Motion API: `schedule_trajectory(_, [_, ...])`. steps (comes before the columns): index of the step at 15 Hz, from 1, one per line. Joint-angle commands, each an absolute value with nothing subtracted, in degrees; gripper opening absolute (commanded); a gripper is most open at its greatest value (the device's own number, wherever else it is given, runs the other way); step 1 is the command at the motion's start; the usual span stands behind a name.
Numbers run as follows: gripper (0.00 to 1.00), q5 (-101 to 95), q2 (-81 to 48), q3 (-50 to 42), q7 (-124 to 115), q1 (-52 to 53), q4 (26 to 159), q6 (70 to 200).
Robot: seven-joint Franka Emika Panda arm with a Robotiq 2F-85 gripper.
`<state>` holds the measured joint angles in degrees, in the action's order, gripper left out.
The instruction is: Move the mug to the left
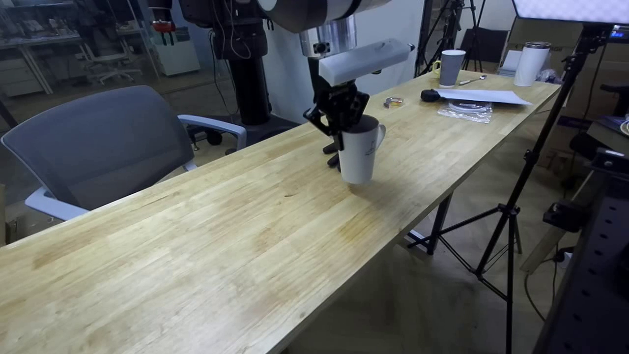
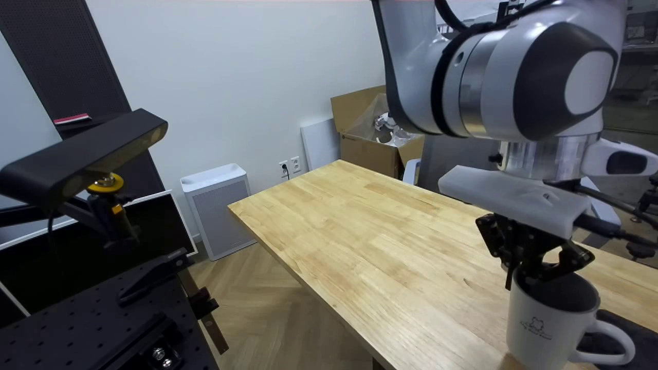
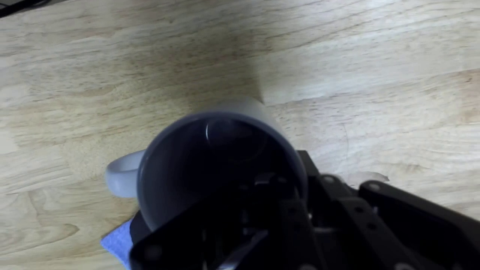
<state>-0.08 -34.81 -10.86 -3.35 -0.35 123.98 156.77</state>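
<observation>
The light grey-white mug (image 1: 357,160) is upright or slightly tilted over the wooden table, with a small drawing on its side. Its base looks just above the tabletop, with a shadow beside it. It also shows in an exterior view (image 2: 540,331), with its handle to the right, and in the wrist view (image 3: 176,161), with a dark inside and the handle to the left. My gripper (image 1: 345,135) is shut on the mug's rim, one finger inside and one outside the wall. In the wrist view the gripper (image 3: 300,180) partly hides the mug's near rim.
A dark object (image 1: 332,156) lies just behind the mug. Farther along the table (image 1: 221,236) stand a grey cup with a yellow handle (image 1: 450,69) and a white tumbler (image 1: 532,64), near paper (image 1: 484,96) and a bagged cable (image 1: 467,110). A chair (image 1: 108,142) stands at the table's edge.
</observation>
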Motion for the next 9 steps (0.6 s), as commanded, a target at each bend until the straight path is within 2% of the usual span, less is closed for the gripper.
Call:
schedule_trajectory(1, [0.02,-2.2,-31.32,-12.0,-6.67,1.07,123.62,154.04])
schedule_trajectory(9, [0.02,-0.99,-29.97,-8.98,-4.98,-1.09,122.53,153.59])
